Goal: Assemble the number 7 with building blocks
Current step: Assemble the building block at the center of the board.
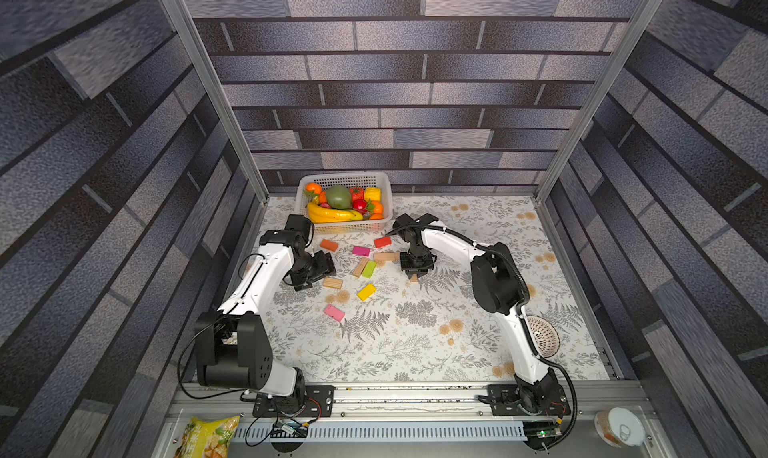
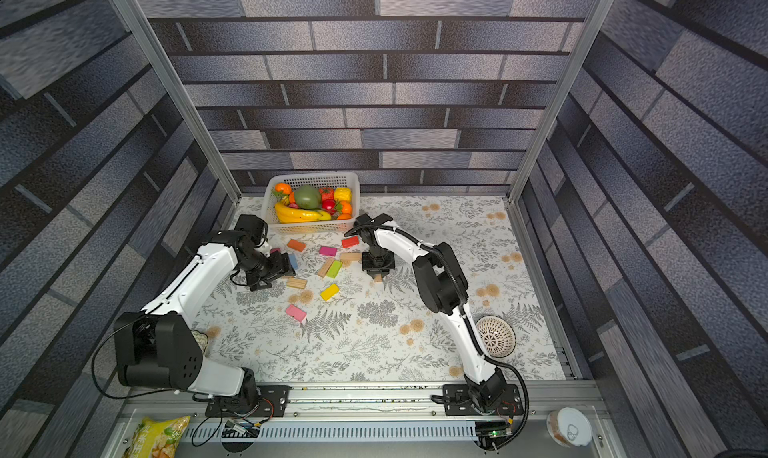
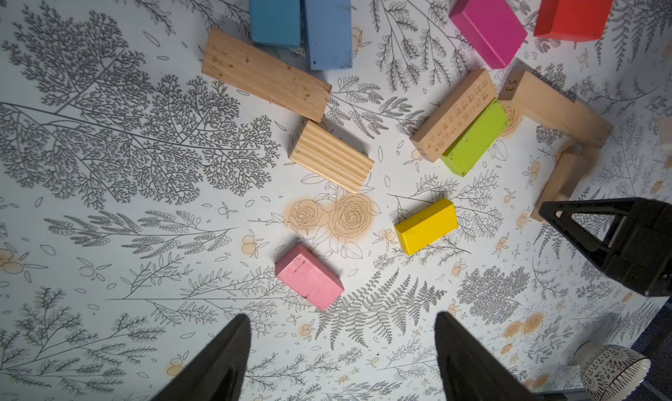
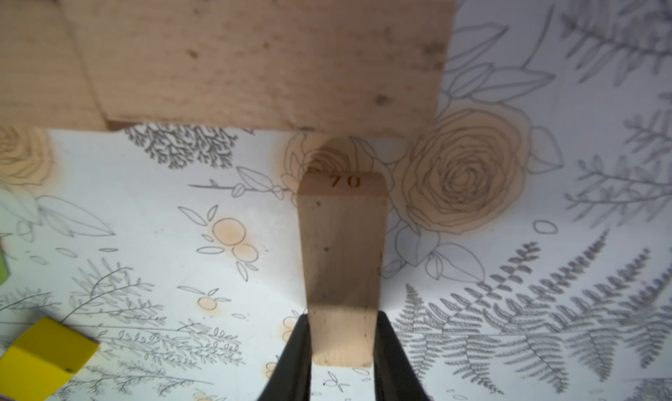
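Building blocks lie scattered mid-table in both top views: orange [image 1: 328, 245], magenta [image 1: 360, 251], red [image 1: 382, 242], green [image 1: 369, 269], yellow [image 1: 366, 292], pink [image 1: 334, 313] and ridged tan [image 1: 332, 283]. My right gripper [image 4: 342, 319] is shut on a tan block [image 4: 342, 253] marked 70. That block's far end points at a bar of two tan blocks [image 4: 254, 60] laid end to end, near the bar's right end. My left gripper [image 3: 342, 317] hangs open above the cloth with nothing between its fingers. The pink block [image 3: 309, 277] lies just ahead of it. Two blue blocks [image 3: 302, 17] lie side by side.
A white basket [image 1: 345, 227] of toy fruit stands at the back, just behind the blocks. A patterned white bowl [image 1: 542, 335] sits at the right, beside my right arm. A snack bag [image 1: 208, 435] and a can [image 1: 619, 427] lie on the front rail.
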You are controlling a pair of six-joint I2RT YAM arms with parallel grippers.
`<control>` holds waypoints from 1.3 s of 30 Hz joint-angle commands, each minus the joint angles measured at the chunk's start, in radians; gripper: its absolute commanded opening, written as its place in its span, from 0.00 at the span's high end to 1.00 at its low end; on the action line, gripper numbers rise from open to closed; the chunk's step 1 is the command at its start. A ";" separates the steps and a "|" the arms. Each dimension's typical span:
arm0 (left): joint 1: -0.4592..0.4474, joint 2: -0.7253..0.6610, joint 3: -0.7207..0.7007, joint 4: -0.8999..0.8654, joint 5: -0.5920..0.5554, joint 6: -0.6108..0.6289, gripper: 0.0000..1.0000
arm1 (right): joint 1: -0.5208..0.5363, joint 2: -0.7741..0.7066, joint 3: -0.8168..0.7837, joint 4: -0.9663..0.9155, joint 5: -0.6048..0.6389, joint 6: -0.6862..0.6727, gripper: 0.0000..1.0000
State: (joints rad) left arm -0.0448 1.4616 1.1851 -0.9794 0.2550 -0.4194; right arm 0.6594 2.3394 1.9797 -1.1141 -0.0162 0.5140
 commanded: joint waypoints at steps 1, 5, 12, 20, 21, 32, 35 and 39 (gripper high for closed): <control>0.003 -0.002 0.015 -0.013 -0.007 0.017 0.18 | -0.015 0.052 -0.015 -0.021 0.038 -0.008 0.74; 0.002 -0.007 0.011 -0.012 -0.007 0.013 0.18 | -0.016 0.041 -0.025 -0.017 0.042 -0.009 0.63; -0.001 -0.020 0.004 -0.011 -0.011 0.005 0.18 | -0.017 0.024 -0.040 -0.006 0.051 -0.008 0.59; -0.004 -0.027 -0.004 -0.012 -0.014 0.002 0.17 | -0.018 0.005 -0.059 0.017 0.040 0.002 0.67; -0.003 -0.029 -0.004 -0.012 -0.015 0.002 0.17 | -0.019 0.003 -0.062 0.020 0.039 0.004 0.68; -0.006 -0.049 -0.028 -0.013 -0.022 -0.001 0.17 | -0.017 -0.003 -0.070 0.045 0.016 0.012 0.68; -0.005 -0.053 -0.031 -0.015 -0.023 -0.001 0.17 | -0.017 -0.003 -0.068 0.049 0.013 0.009 0.68; -0.004 -0.052 -0.030 -0.014 -0.023 -0.001 0.17 | -0.017 0.008 -0.048 0.040 0.010 0.000 0.68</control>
State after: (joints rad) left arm -0.0452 1.4403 1.1660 -0.9794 0.2508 -0.4202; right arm 0.6491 2.3280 1.9343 -1.0824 0.0093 0.5144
